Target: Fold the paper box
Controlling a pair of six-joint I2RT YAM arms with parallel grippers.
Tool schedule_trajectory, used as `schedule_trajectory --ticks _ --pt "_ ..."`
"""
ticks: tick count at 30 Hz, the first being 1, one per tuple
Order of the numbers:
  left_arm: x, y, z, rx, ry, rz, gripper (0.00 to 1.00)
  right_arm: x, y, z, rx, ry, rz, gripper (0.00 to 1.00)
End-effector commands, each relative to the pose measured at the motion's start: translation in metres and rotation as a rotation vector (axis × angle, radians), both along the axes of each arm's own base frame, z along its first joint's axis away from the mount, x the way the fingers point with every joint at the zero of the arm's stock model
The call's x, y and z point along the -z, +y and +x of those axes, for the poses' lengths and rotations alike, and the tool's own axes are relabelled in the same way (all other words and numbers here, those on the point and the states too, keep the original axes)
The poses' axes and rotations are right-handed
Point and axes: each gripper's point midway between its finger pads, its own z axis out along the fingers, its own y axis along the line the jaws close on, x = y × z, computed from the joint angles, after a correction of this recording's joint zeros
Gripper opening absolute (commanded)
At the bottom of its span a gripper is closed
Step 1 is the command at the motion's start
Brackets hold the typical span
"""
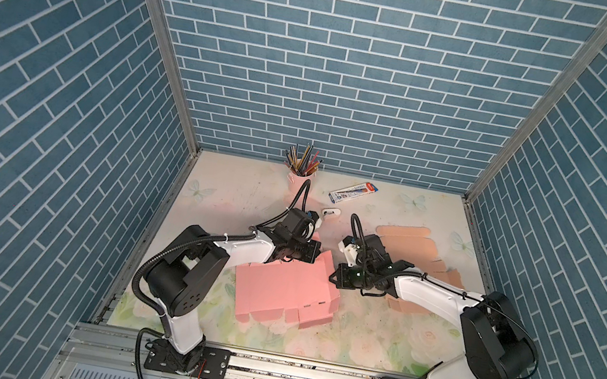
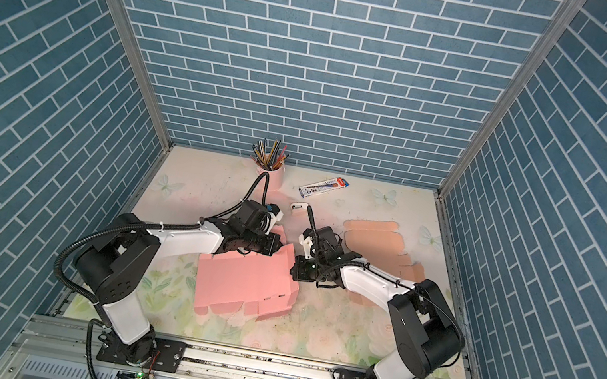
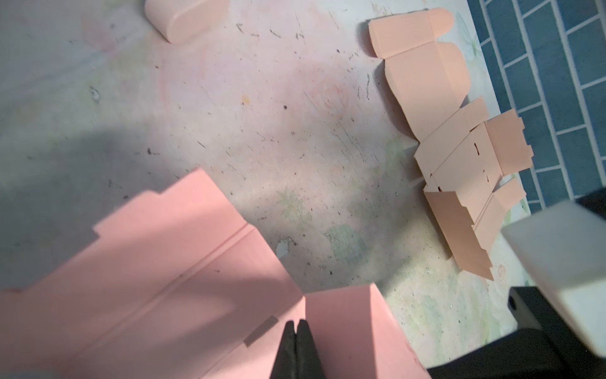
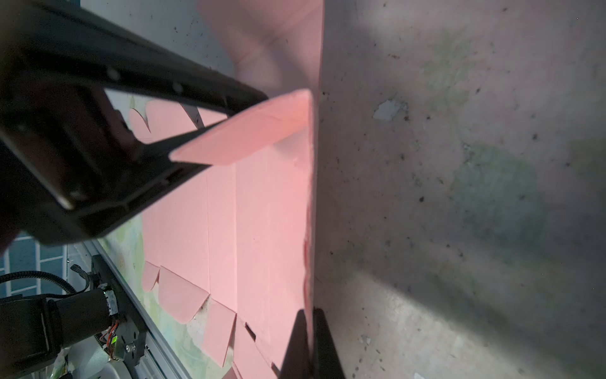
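The pink paper box lies half-folded on the flowered table, near the middle and towards the front, between the two arms in both top views. Most of it is flat, with its right side and a far flap raised. The left gripper has its black fingers pinched together on the raised far flap. The right gripper is likewise closed tight, its fingers nipping the thin upright edge of the right side. A peach-coloured flat cutout lies apart to the right, and a cup of pencils stands at the back.
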Motion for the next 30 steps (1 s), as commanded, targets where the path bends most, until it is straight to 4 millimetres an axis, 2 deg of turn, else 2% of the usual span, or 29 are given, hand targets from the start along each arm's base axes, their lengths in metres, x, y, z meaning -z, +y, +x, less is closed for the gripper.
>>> schedule_trajectory --ticks 1,4,7,13,14,17,21,27,30 --pt "-0.009 -0.004 -0.006 0.013 -0.014 -0.029 0.0 -0.007 0.0 0.003 -0.027 -0.044 -0.029 0.0" --pt "-0.009 0.001 -0.004 0.008 -0.021 -0.015 0.0 -0.007 -0.001 0.002 -0.042 -0.05 -0.05 0.0" --pt "-0.009 0.015 0.002 -0.02 -0.015 -0.015 0.0 -0.007 -0.002 0.001 -0.054 -0.057 -0.071 0.0" --pt "-0.006 0.061 0.014 -0.13 -0.007 0.016 0.0 -0.004 -0.005 0.001 -0.074 -0.061 -0.098 0.0" --pt "-0.004 0.068 0.015 -0.152 -0.006 0.029 0.04 -0.004 -0.006 0.001 -0.076 -0.061 -0.103 0.0" --pt "0.003 0.088 0.019 -0.217 -0.001 0.062 0.28 -0.002 -0.006 0.001 -0.079 -0.062 -0.107 0.0" --pt "0.011 0.101 0.023 -0.255 0.012 0.096 0.46 0.0 -0.003 0.001 -0.084 -0.056 -0.096 0.0" --pt "0.02 0.113 0.024 -0.282 0.007 0.173 0.64 -0.001 -0.001 0.004 -0.083 -0.061 -0.092 0.0" --pt "0.023 0.112 0.023 -0.273 0.016 0.171 0.65 0.0 0.002 0.005 -0.086 -0.057 -0.089 0.0"
